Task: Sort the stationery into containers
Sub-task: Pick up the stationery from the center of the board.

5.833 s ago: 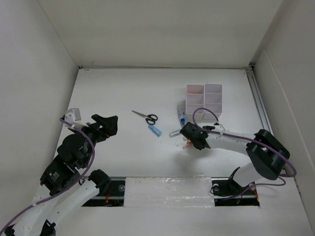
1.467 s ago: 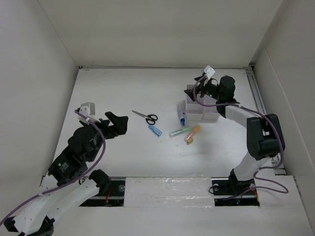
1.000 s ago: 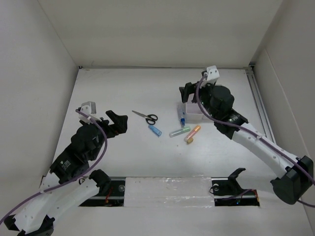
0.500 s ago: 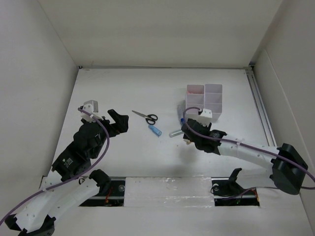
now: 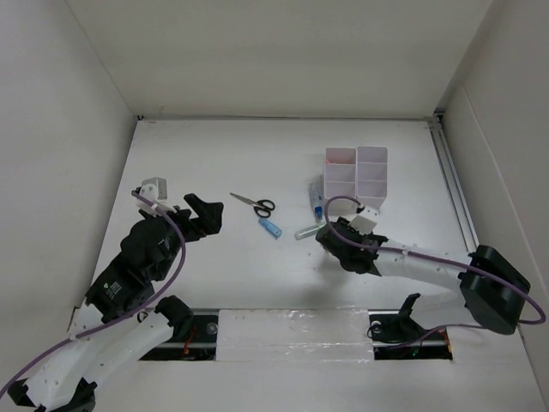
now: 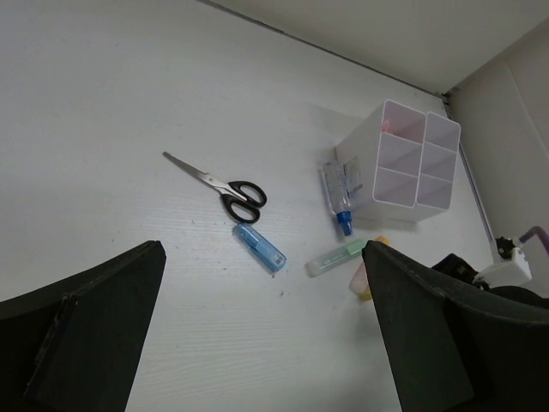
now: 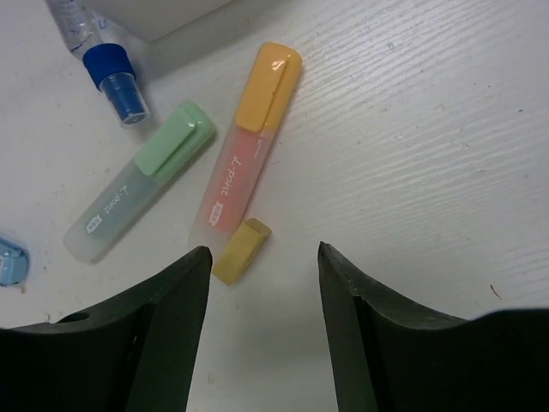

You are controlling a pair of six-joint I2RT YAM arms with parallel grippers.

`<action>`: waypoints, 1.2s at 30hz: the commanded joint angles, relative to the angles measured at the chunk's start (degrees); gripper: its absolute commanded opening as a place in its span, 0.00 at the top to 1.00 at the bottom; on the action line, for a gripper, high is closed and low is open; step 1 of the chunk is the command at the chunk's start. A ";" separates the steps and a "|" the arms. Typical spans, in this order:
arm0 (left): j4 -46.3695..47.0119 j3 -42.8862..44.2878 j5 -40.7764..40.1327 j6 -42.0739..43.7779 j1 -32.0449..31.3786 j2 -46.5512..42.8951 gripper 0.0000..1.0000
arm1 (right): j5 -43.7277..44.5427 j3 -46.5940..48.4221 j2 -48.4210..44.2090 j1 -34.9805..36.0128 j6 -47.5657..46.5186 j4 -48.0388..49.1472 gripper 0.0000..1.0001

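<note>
White table (image 5: 214, 154) enclosed by plain white walls (image 5: 283, 51).

From above you can't see the orange marker (image 7: 250, 137): the right gripper (image 5: 329, 239) covers it. In the right wrist view the top edge cuts off the blue-capped bottle (image 7: 101, 51), and the left edge cuts off the blue tube (image 7: 7, 262) (only a corner shows). The pinkish shape (image 6: 383, 128) inside the organiser (image 6: 364, 146) is too small to tell.

A flat white table (image 5: 214, 275) stands between plain white walls (image 5: 283, 51). A glossy clear strip (image 5: 292, 335) covers its near edge.
</note>
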 commanded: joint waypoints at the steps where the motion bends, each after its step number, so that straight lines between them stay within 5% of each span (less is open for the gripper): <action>1: 1.98 -0.78 0.66 0.86 0.22 -1.46 0.00 | 1.60 2.07 4.11 0.56 3.30 3.00 0.42; 8: 2.51 -0.78 1.19 0.86 0.22 -1.99 0.00 | 0.98 3.48 9.32 0.56 5.34 4.94 0.44; 18: 2.51 -0.78 2.25 1.38 0.22 -2.52 0.00 | -0.16 4.09 13.36 0.56 7.70 3.27 0.64; 22: 3.03 -0.78 2.25 1.38 0.22 -3.04 0.00 | -1.66 4.09 14.59 0.56 7.71 3.27 0.84; 23: 3.03 -0.78 2.25 1.38 0.22 -3.04 0.00 | -1.66 4.09 14.59 0.56 8.32 2.05 0.98; 27: 3.03 -0.78 2.25 1.38 0.22 -3.04 0.00 | -1.14 7.25 11.26 1.08 8.32 -3.21 1.00; 32: 3.03 -0.78 2.25 1.38 0.22 -2.52 0.00 | 0.18 8.41 0.29 1.08 0.17 -1.41 1.00; 36: 3.03 -0.78 2.25 1.38 0.22 -1.99 0.00 | 0.28 8.92 -12.36 -1.98 -22.27 8.44 1.00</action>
